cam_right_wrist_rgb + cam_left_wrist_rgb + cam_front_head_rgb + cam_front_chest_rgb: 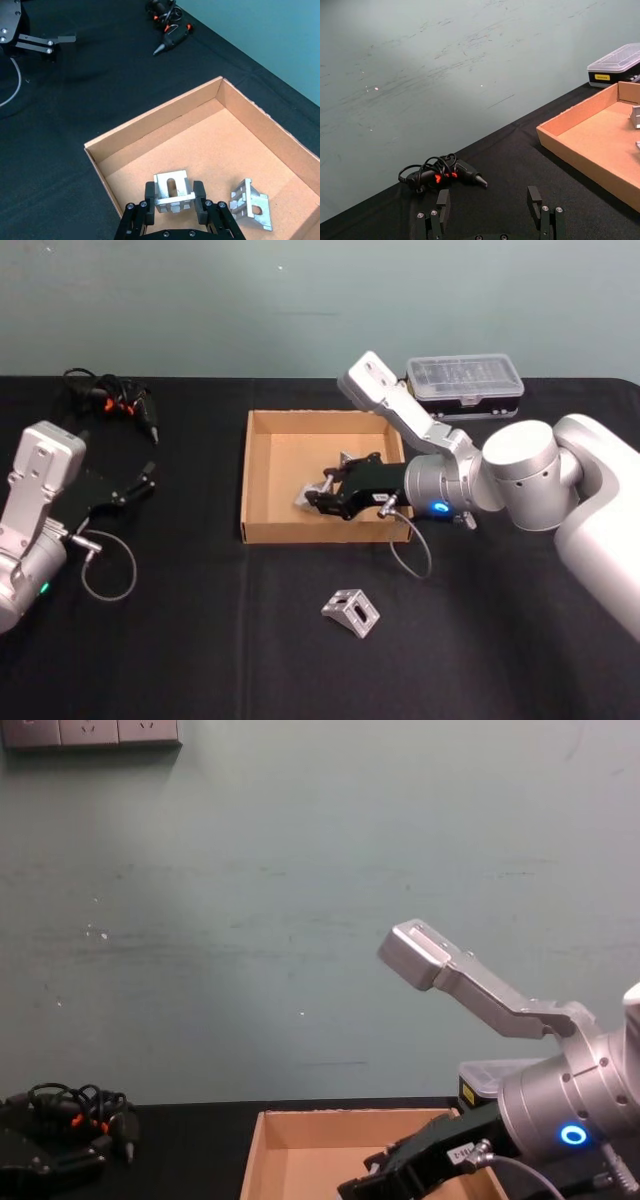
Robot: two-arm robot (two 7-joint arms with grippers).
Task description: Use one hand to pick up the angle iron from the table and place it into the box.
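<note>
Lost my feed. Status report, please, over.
Right gripper shut on angle iron, over box. Left gripper open, parked left. Second iron in box, third iron on table. Nothing blocking.

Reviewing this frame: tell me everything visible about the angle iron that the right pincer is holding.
The angle iron is a small silvery metal bracket, bent into an L, with an oblong slot through its upturned face. The right pincer is shut on it, one finger on each side. It sits within the box's walls, in the half nearer the robot; whether it rests on the floor is unclear. A second bracket lies apart from it in the box.
</note>
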